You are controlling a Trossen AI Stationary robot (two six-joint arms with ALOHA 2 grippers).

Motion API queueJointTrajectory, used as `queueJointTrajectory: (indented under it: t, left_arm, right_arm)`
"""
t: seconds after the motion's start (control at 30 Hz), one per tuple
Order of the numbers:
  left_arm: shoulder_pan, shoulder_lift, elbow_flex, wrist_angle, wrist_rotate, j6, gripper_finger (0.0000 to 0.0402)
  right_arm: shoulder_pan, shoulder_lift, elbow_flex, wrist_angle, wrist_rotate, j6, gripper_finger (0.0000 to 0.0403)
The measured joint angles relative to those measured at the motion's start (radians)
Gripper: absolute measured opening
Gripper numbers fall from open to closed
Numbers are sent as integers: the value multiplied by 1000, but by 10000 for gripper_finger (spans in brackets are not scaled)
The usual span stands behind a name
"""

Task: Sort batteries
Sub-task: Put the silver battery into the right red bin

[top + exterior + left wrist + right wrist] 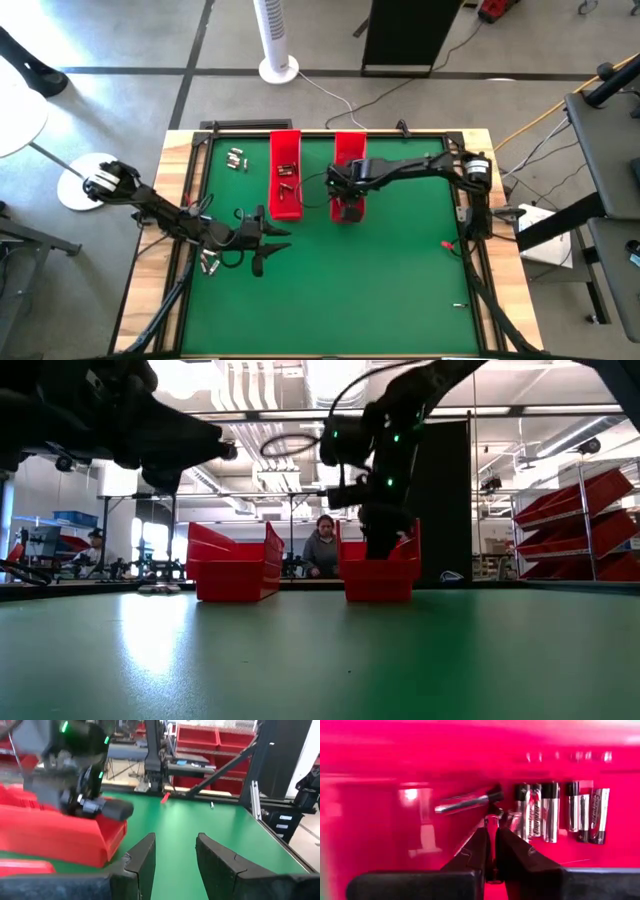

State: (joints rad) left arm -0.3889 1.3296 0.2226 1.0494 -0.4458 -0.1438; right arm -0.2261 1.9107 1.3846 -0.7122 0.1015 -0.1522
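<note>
While two red trays (286, 150) stand, batteries (237, 158) scatter.

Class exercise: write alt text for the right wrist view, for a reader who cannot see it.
The right end effector is down inside a red tray, its two dark fingers shut. Ahead, a row of batteries stands side by side on the tray's floor, and one more battery lies slantwise.

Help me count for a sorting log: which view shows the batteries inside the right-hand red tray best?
The right wrist view: batteries lie in a row on the tray floor, right end effector just before them. The high view shows only the right red tray under the arm; the low view only its wall.
</note>
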Motion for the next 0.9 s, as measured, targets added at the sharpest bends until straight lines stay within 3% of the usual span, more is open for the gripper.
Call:
queueJointTrajectory:
  t: [0.33,0.73,0.9]
  left_arm:
    - [10,-4,0,135,0,163,121]
    - [69,-85,0,241,-13,277,121]
    - [94,-121,0,240,-16,294,121]
  right_arm:
    - [-19,39,1,20,-3,-57,43]
    - [23,-12,64,-29,4,-59,141]
    - [73,-41,166,-176,79,-61,180]
